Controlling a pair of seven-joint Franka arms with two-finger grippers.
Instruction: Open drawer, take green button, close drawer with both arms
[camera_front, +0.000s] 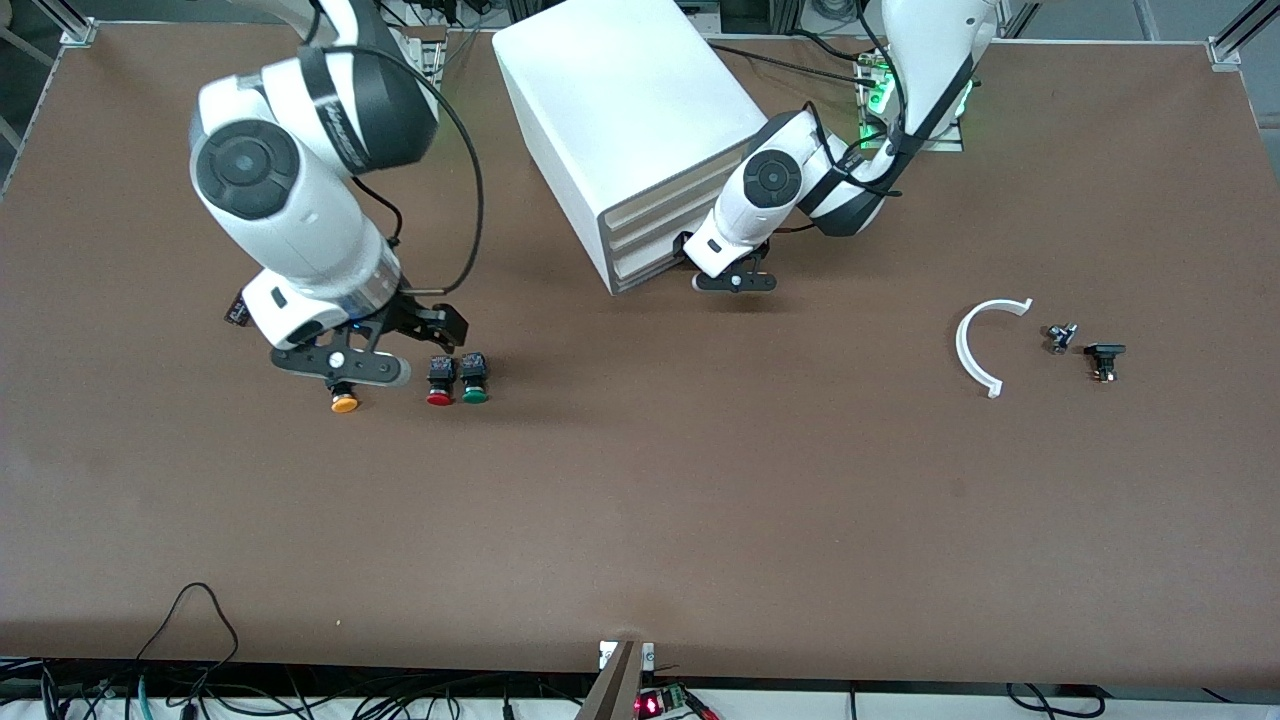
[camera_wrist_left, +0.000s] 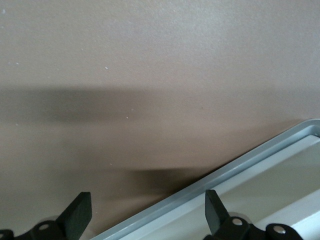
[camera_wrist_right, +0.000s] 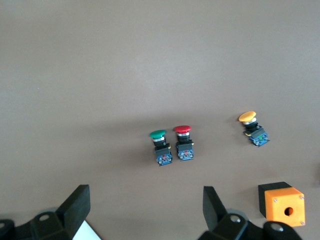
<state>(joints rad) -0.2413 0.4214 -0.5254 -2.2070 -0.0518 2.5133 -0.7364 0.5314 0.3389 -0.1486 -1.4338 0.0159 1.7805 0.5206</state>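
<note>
The big white cabinet (camera_front: 620, 110) stands at the back middle of the table. Its lowest drawer (camera_front: 645, 268) looks shut, flush with the upper ones. My left gripper (camera_front: 735, 283) is open and empty, low in front of that drawer's front corner. In the left wrist view (camera_wrist_left: 147, 220) its jaws straddle a grey-white edge (camera_wrist_left: 240, 172) of the cabinet front. The green-capped button (camera_front: 474, 380) lies on the table beside a red-capped one (camera_front: 439, 382). My right gripper (camera_front: 340, 365) hangs open and empty over the table beside them. The right wrist view (camera_wrist_right: 145, 210) shows the green button (camera_wrist_right: 160, 147).
An orange-capped button (camera_front: 345, 403) lies just under the right gripper, nearer the front camera. An orange box (camera_wrist_right: 281, 200) shows only in the right wrist view. A white curved piece (camera_front: 985, 345) and two small dark parts (camera_front: 1062, 337) (camera_front: 1104, 358) lie toward the left arm's end.
</note>
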